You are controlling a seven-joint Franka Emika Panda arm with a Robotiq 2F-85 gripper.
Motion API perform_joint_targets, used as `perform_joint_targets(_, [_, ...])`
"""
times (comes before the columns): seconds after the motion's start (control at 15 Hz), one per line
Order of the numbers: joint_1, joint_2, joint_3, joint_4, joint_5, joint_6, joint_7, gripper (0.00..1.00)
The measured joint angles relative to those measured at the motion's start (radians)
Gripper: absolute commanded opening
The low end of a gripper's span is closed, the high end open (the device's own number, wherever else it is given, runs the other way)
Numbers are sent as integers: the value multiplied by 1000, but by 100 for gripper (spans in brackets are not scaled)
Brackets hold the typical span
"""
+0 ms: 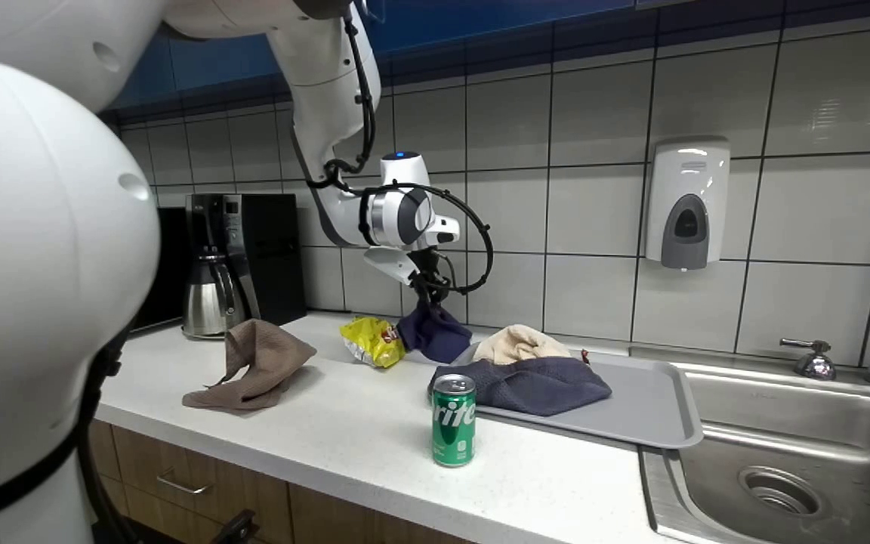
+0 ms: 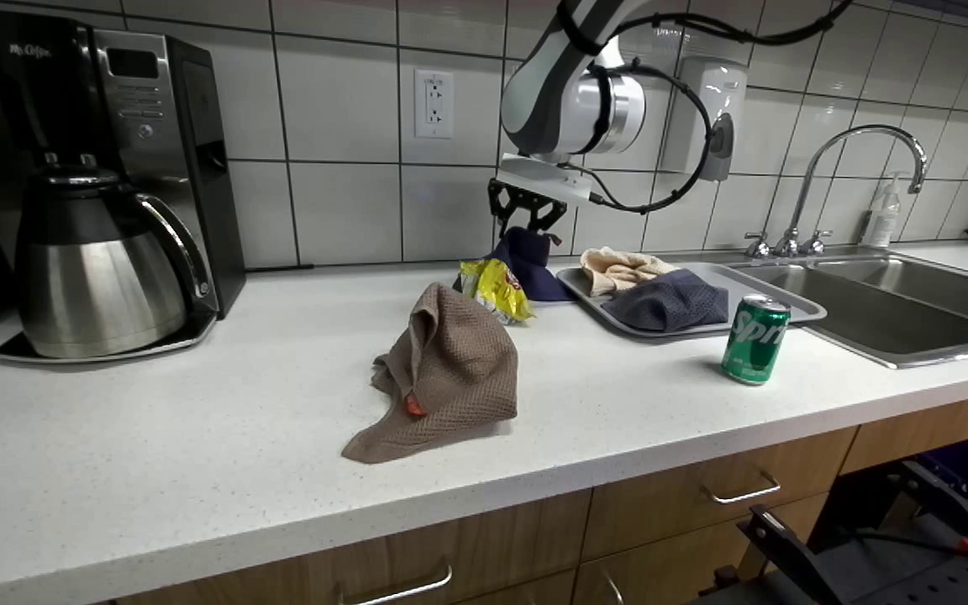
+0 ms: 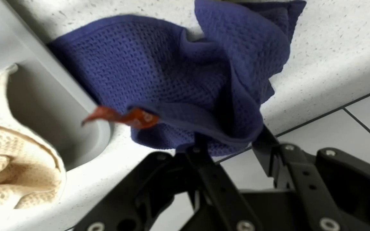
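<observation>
Purple cloth (image 3: 172, 78) between 2 fingers (image 3: 266, 146)

In the wrist view, black jaws stand apart, a raised fold of blue waffle-weave cloth (image 3: 133, 64) at their tips. An orange tag (image 3: 143, 119) sticks out from that fold. The rest spreads crumpled over the speckled white table (image 3: 336, 35), beside a grey tray (image 3: 40, 106) partly covered by a cream waffle-weave cloth (image 3: 21, 154). White tiles (image 3: 326, 141) show at lower right.
</observation>
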Motion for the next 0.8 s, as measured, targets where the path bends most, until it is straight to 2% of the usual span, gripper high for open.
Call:
perform_joint_targets(0.2, [0, 2, 0, 5, 2, 0, 0, 98])
perform_joint_targets(0.8, [0, 2, -8, 9, 14, 0, 0, 100])
